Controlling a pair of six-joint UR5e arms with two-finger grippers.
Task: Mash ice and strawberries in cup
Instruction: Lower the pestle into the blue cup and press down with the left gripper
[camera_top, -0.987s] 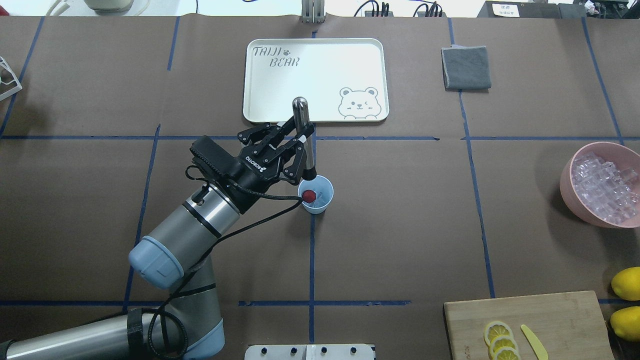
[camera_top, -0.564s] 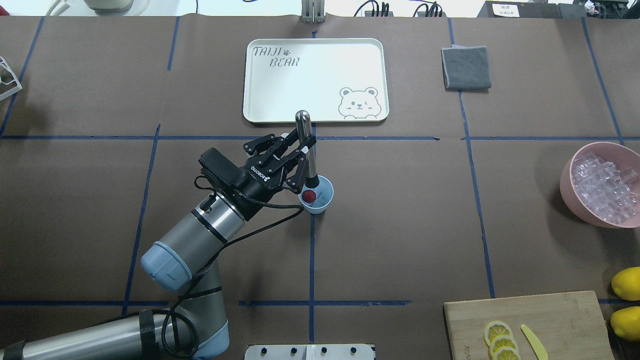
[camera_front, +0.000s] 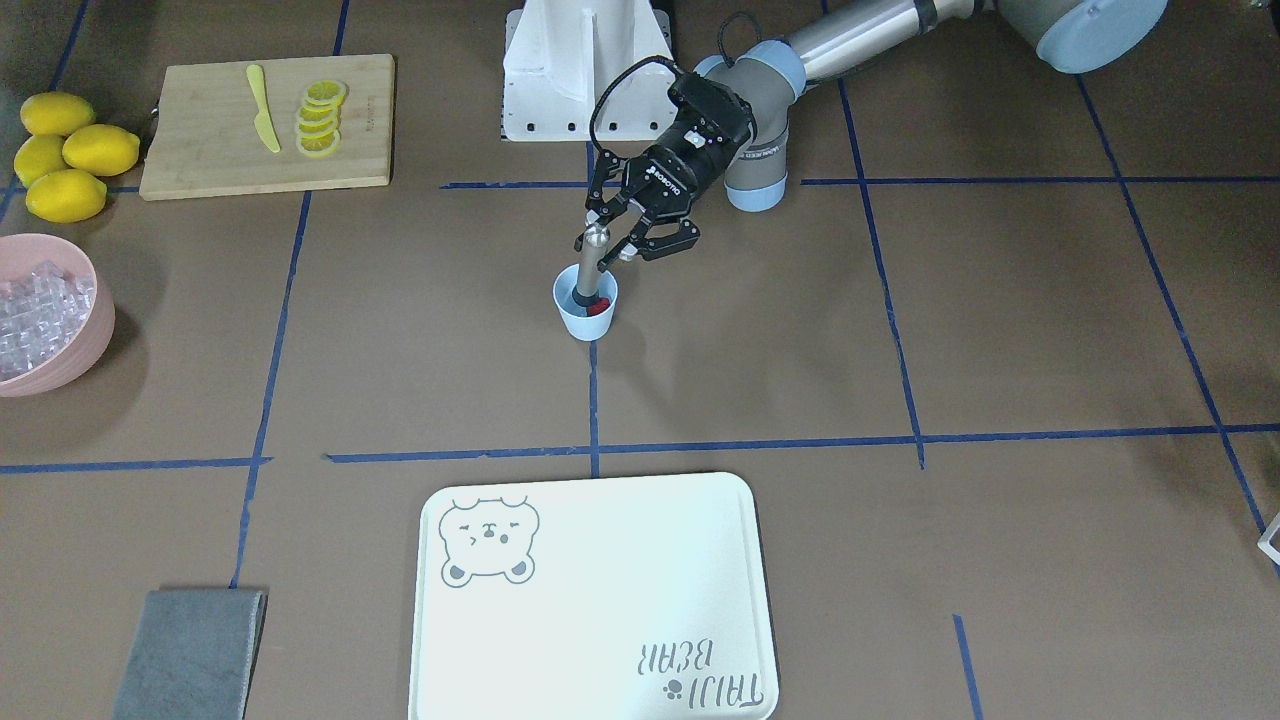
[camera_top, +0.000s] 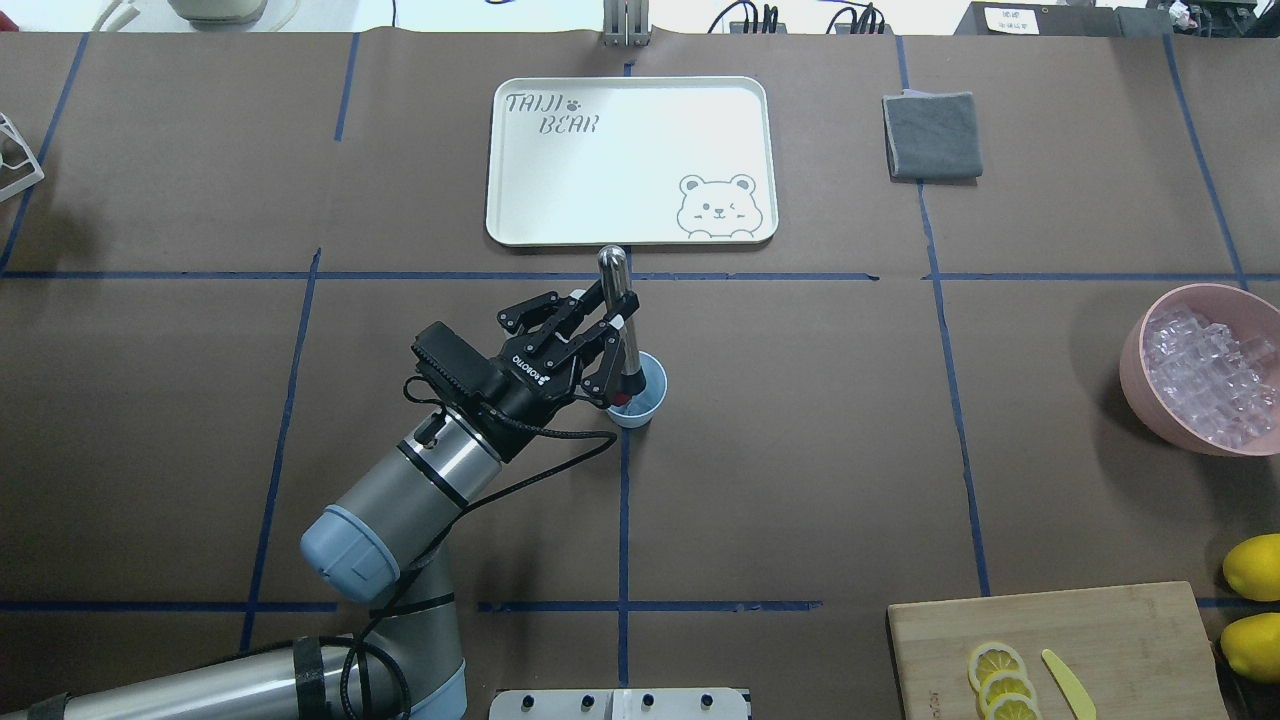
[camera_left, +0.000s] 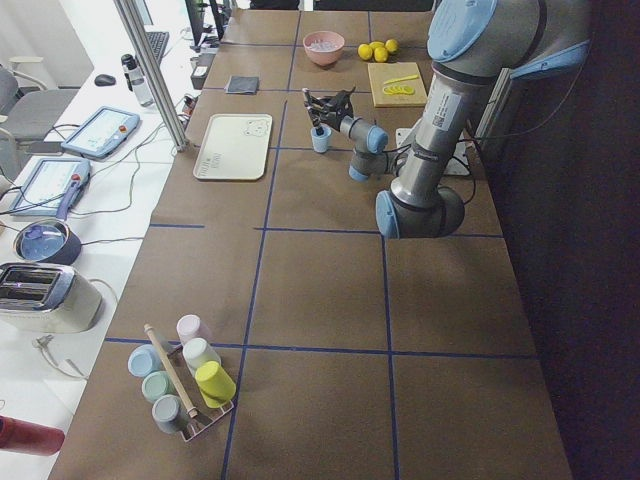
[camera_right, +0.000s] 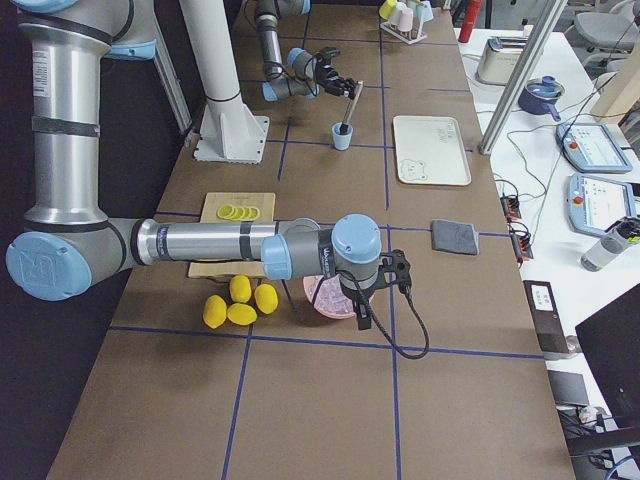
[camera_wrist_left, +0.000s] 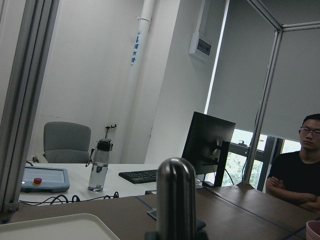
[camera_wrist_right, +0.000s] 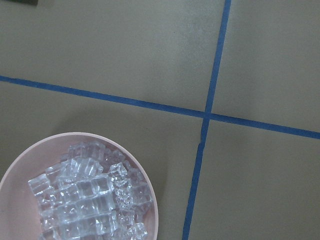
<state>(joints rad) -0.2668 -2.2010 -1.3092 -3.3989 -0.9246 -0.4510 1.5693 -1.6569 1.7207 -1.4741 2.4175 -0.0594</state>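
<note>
Nearest me in the overhead view, lower right, the cutting board (camera_top: 1100, 640) carries lemon slices (camera_top: 1003, 685). Just left of frame centre, my left tool (camera_top: 612, 318) is clamped tight on a metal muddler (camera_top: 625, 352), its dark tip down inside the pale blue cup (camera_top: 652, 392). The cup sits on the brown surface (camera_top: 800, 450) on a blue tape line. The front view shows the strawberry (camera_front: 600, 308) in it beside the tip. At the right edge the ice (camera_top: 1210, 375) fills the pink bowl (camera_top: 1133, 350). My right tool (camera_right: 358, 302) hangs over that bowl, and it is fully open. Farthest, top centre, lies the tray (camera_top: 630, 160).
</note>
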